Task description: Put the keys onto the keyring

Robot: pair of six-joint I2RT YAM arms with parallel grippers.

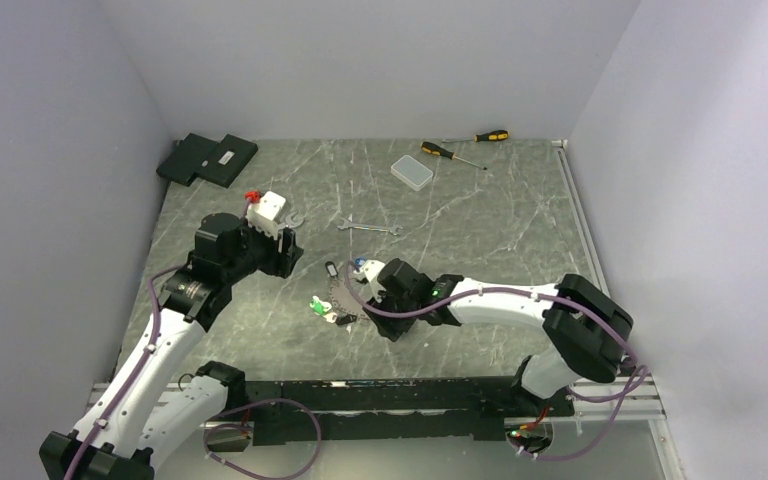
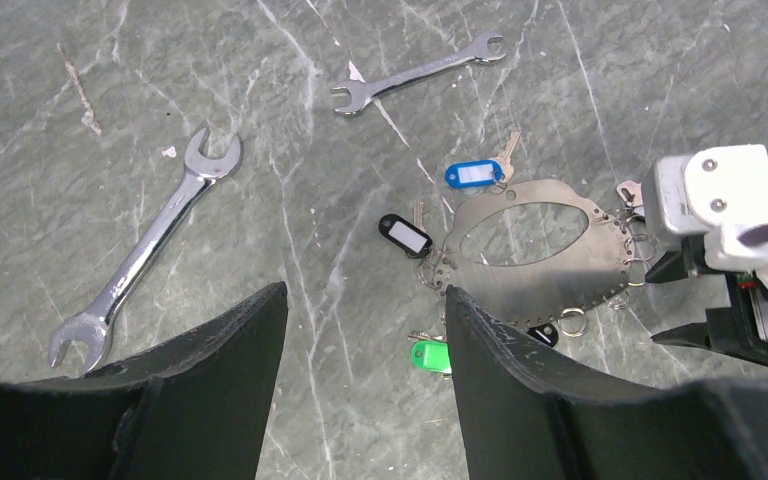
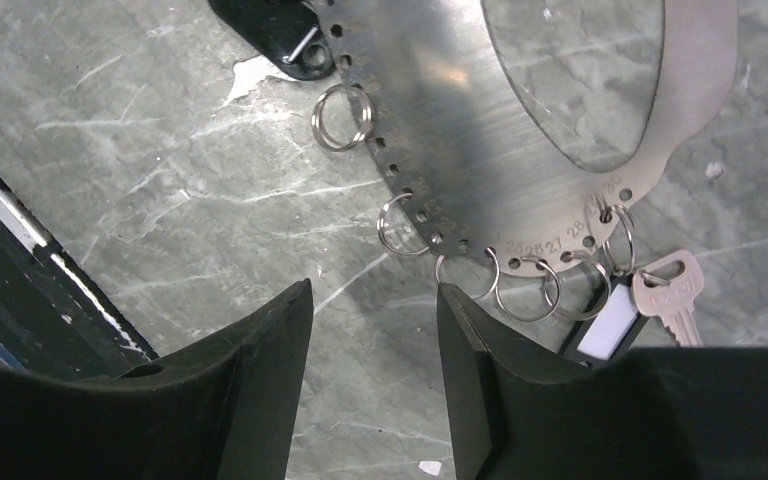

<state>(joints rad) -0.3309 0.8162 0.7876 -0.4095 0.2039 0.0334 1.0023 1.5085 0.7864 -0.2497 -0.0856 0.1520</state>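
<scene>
Your right gripper (image 3: 375, 290) gapes empty; the keyring (image 3: 440, 120) lies just above its fingertips, upper centre of frame. Your left gripper (image 2: 365, 295) is released too.

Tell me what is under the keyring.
Through the keyring opening, bare table shows. A black tag sticks out at its edge, seemingly tucked under; anything else beneath the metal is hidden.

Silver-grey keyring (image 2: 535, 288), holes along rim; blue tag (image 2: 472, 175), green tag (image 2: 428, 355), black tag (image 2: 405, 237); grey white-veined table (image 2: 260, 120).
</scene>
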